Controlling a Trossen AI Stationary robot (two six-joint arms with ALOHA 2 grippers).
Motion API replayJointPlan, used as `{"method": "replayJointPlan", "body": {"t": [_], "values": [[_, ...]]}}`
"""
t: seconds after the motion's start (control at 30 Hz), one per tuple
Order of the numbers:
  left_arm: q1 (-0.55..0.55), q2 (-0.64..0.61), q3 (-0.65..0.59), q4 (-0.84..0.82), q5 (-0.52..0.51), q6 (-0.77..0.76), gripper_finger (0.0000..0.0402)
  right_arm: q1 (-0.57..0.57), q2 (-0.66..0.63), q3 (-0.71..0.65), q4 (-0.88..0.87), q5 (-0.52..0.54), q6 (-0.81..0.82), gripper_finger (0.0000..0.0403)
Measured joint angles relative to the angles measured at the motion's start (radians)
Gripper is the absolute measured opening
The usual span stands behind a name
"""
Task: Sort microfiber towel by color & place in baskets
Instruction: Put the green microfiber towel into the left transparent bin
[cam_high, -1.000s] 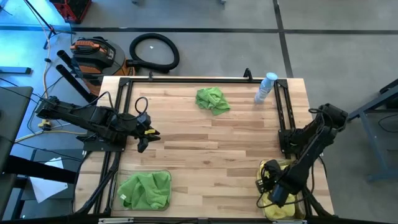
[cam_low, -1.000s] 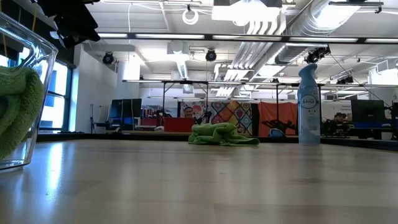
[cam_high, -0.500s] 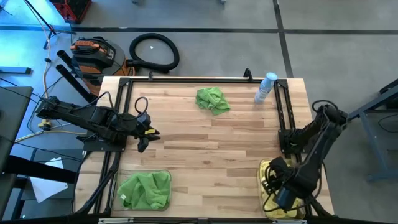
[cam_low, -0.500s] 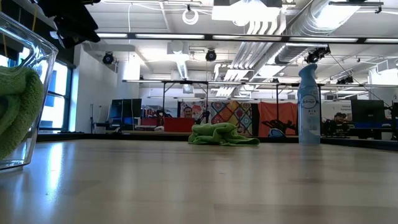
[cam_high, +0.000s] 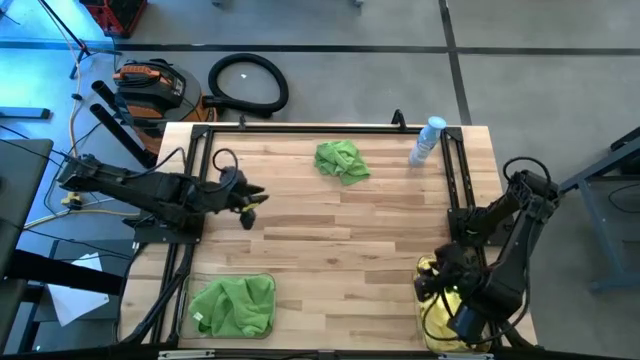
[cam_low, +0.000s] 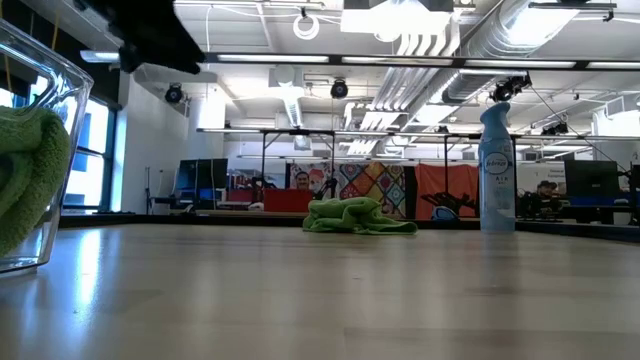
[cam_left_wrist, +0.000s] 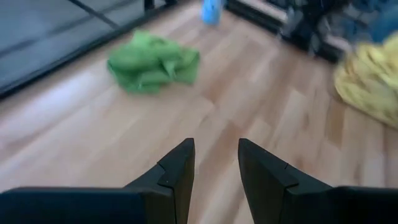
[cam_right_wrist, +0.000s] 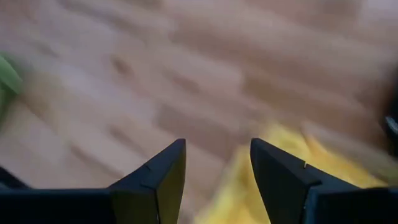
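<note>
One lime green towel (cam_high: 342, 160) lies crumpled on the bare wood at the table's far middle, also seen in the low view (cam_low: 355, 215) and the left wrist view (cam_left_wrist: 152, 59). More green towels (cam_high: 235, 305) fill the clear basket (cam_high: 232, 277) at the near left corner. Yellow towels (cam_high: 440, 325) fill the basket at the near right corner. My left gripper (cam_high: 252, 200) hovers open over the table's left side, pointing toward the loose green towel (cam_left_wrist: 214, 155). My right gripper (cam_right_wrist: 214, 162) is open above the yellow towels (cam_right_wrist: 273, 180).
A clear spray bottle with a blue cap (cam_high: 427, 140) stands at the far right of the table, right of the loose green towel. Black frame rails run along the table's left and right sides. Bare wood lies between the two baskets and the loose towel.
My left gripper has moved toward the table's right and far edge, nearer the loose green towel, and tipped up from pointing down. My right arm has risen above the yellow basket. The towels have stayed put.
</note>
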Motion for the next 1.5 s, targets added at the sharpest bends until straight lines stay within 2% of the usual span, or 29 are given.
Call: {"method": "replayJointPlan", "body": {"t": [0.1,0.17,0.3,0.4,0.5,0.6,0.77,0.93,1.07,1.17,1.3,1.37,1.5], "values": [[0.056,0.06,0.0,0.099,0.013,0.063,0.0113,-0.035,0.014,0.0,-0.025,0.143,0.031,0.0177],[0.116,0.119,0.0,0.19,0.078,0.127,0.0113,-0.074,0.016,0.0,-0.022,0.171,0.018,0.0177],[0.266,0.277,0.034,0.344,0.241,0.205,0.0113,-0.166,0.016,0.0,-0.023,0.136,-0.054,0.0177],[0.37,0.428,0.128,0.354,0.321,0.259,0.0113,-0.234,0.016,0.0,-0.023,0.09,-0.102,0.0177],[0.443,0.589,0.256,0.352,0.396,0.403,0.0113,-0.301,0.016,0.0,-0.023,0.078,-0.137,0.0177],[0.483,0.746,0.419,0.306,0.412,0.551,0.0113,-0.366,0.016,0.0,-0.023,0.077,-0.169,0.0177],[0.542,1.005,0.749,0.077,0.415,0.662,0.0113,-0.453,0.016,0.0,-0.023,0.064,-0.165,0.0177],[0.585,1.239,1.058,-0.148,0.414,0.659,0.0113,-0.51,0.016,0.0,-0.022,0.048,-0.165,0.0177],[0.611,1.396,1.242,-0.264,0.404,0.621,0.0113,-0.537,0.016,0.0,-0.021,0.0,-0.164,0.0177],[0.618,1.491,1.328,-0.303,0.404,0.622,0.0113,-0.549,0.016,0.0,-0.015,-0.01,-0.164,0.0177],[0.617,1.579,1.378,-0.33,0.413,0.623,0.0113,-0.559,0.016,0.0,-0.015,-0.01,-0.165,0.0177],[0.611,1.598,1.398,-0.367,0.345,0.652,0.0113,-0.56,0.015,0.0,-0.015,-0.009,-0.167,0.0177],[0.613,1.594,1.418,-0.377,0.379,0.66,0.0093,-0.559,0.015,0.0,-0.017,-0.008,-0.182,0.0177]]}}
